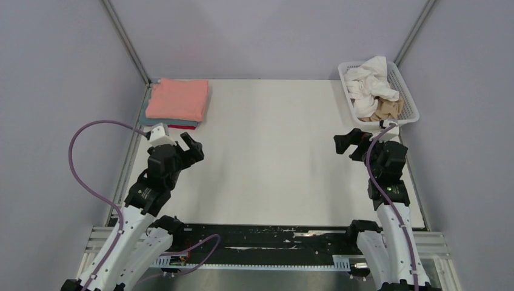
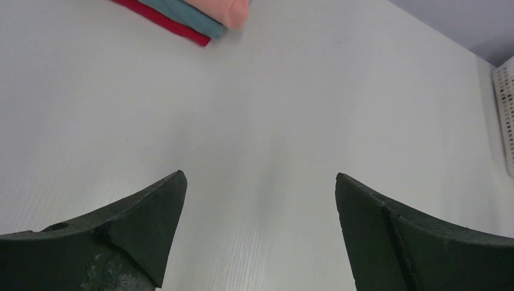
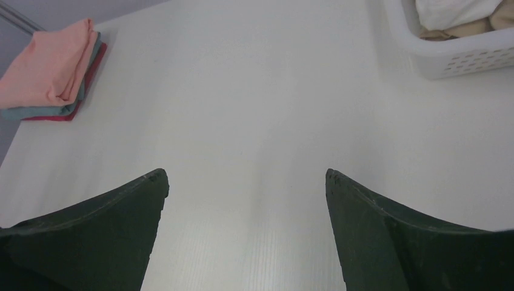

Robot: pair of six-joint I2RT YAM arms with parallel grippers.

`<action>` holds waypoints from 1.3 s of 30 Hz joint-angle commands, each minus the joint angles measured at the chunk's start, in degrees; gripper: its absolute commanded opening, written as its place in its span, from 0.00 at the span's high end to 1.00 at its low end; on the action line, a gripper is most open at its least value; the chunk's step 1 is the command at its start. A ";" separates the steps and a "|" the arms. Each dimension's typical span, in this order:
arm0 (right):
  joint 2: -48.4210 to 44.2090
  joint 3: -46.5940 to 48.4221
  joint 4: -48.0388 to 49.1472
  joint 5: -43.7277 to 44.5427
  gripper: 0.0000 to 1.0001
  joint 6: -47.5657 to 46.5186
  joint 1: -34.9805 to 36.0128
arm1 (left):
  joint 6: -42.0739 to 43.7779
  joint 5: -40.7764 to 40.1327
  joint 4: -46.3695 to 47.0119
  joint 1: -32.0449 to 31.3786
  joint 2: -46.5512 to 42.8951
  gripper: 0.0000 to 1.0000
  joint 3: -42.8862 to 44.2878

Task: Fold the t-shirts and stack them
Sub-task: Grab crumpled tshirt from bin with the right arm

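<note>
A folded stack sits at the table's back left: a salmon-pink t-shirt point(image 1: 177, 99) on top, a teal one point(image 1: 182, 123) and a red one point(image 1: 183, 127) under it. The stack also shows in the left wrist view point(image 2: 212, 7) and the right wrist view point(image 3: 50, 68). A crumpled white t-shirt point(image 1: 371, 85) and a tan one point(image 1: 388, 110) lie in the white mesh basket point(image 1: 410, 97) at the back right. My left gripper point(image 1: 189, 148) is open and empty over the table's left side. My right gripper point(image 1: 347, 143) is open and empty just in front of the basket.
The white table point(image 1: 273, 151) runs between the stack and the basket. Grey walls close in the sides and back. A metal rail with cables runs along the near edge by the arm bases.
</note>
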 commanded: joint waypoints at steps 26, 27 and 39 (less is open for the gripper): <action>92.62 86.16 -0.21 29.98 0.04 -7.04 -4.80 | 0.33 -6.22 14.77 0.19 5.56 0.00 -4.35; 94.47 87.72 -0.15 30.16 0.11 -7.34 -4.79 | 0.33 -6.35 14.57 0.23 6.42 0.00 -3.92; 85.22 94.92 -0.17 19.54 1.00 -16.59 -4.03 | -0.74 -4.18 11.20 0.19 9.17 0.00 -2.46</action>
